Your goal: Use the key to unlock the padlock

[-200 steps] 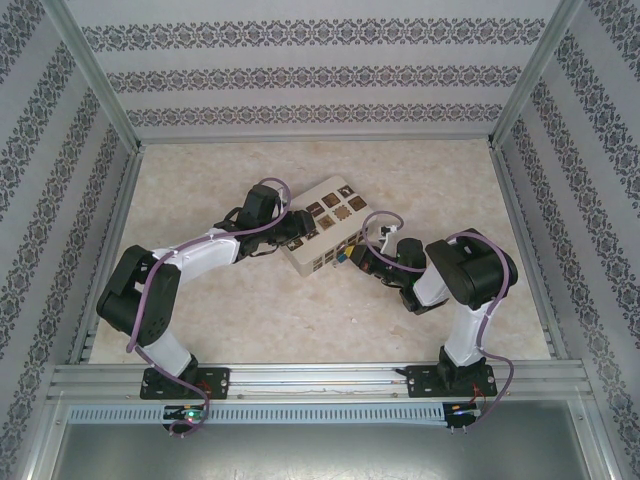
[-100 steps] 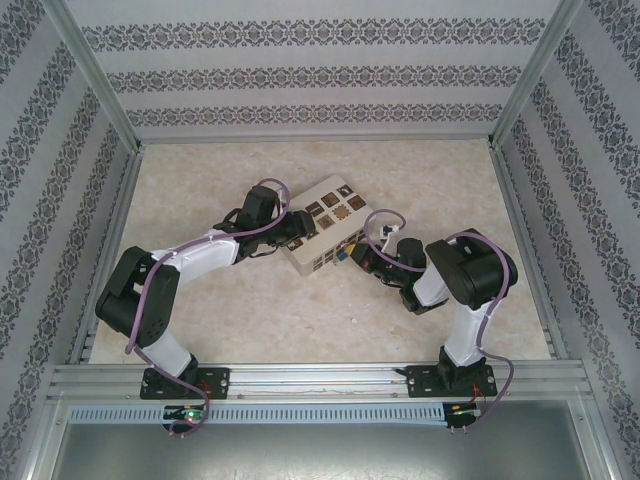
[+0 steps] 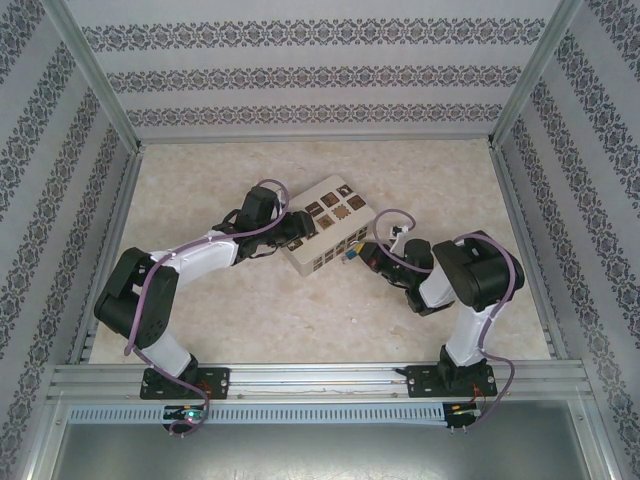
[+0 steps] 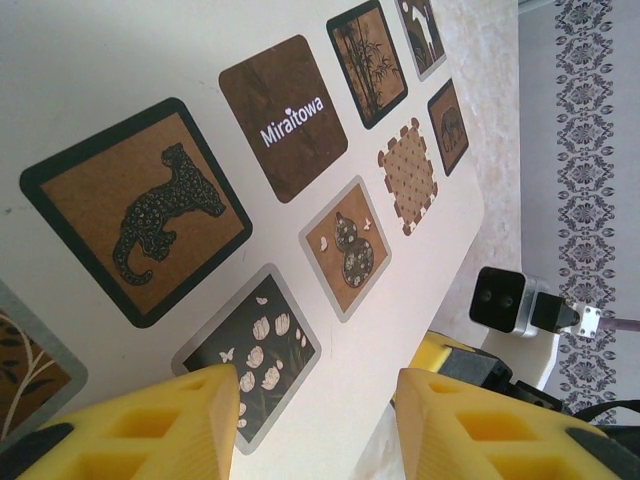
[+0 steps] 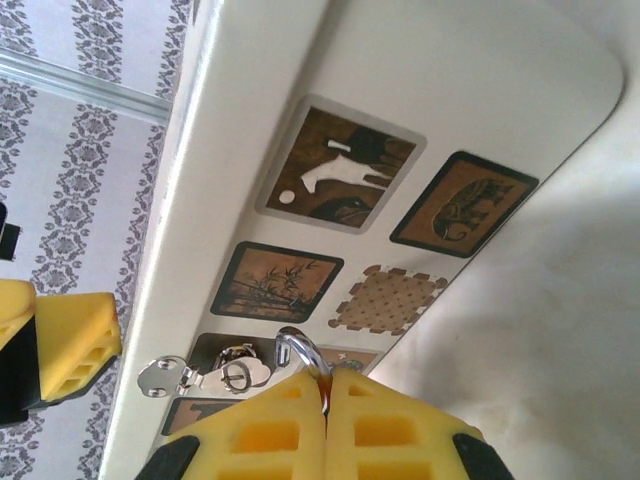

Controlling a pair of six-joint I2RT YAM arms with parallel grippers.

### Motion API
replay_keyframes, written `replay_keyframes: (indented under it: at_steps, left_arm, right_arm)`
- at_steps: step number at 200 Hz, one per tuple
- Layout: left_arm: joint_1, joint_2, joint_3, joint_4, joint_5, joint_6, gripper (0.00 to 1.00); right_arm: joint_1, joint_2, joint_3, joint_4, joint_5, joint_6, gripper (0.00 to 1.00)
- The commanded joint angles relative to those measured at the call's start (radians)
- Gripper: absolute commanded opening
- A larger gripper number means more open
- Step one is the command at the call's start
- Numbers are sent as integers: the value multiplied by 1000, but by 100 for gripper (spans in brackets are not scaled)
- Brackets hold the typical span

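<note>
In the right wrist view my right gripper (image 5: 326,400) is shut on the padlock. Only its silver shackle (image 5: 300,350) shows, curving out of the finger gap beside the metal hasp (image 5: 200,372) on the white box (image 5: 250,150). From above, a blue speck of the padlock (image 3: 350,256) shows at the box's front edge, just left of the right gripper (image 3: 366,262). My left gripper (image 4: 318,420) hovers part open above the box's other end (image 4: 400,290), one finger over the flower tile and one past the edge. The key is hidden.
The white box (image 3: 330,235), topped with brown picture tiles, lies slanted mid-table between the two arms. Patterned walls and metal frame posts close in the table on three sides. Bare marbled tabletop (image 3: 420,180) lies behind and in front of the box.
The right arm has drawn back a little to the right, its gripper still shut at the box's front edge. The left arm and the box have not moved.
</note>
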Motion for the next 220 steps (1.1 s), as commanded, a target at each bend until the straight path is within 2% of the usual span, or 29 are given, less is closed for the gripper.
replay_keyframes:
  at_steps: [1,71,122,166,220]
  left_arm:
    - [-1,-19,-31,-72,0,-15,46]
    - [5,-133,-19,-113,-60,38,49]
    - [13,-276,-51,-201,-208,137,55]
    - [19,-414,-117,-221,-339,220,69]
    - [42,-560,-181,-162,-388,399,85]
  right_arm:
    - [-17,-49,-15,11,2,-36,0]
    - [-49,-223,-20,-193,-14,-130,0]
    - [-56,-384,7,-442,-11,-228,0]
    - [-53,-538,25,-674,3,-326,0]
    - [-34,-707,93,-935,27,-423,0]
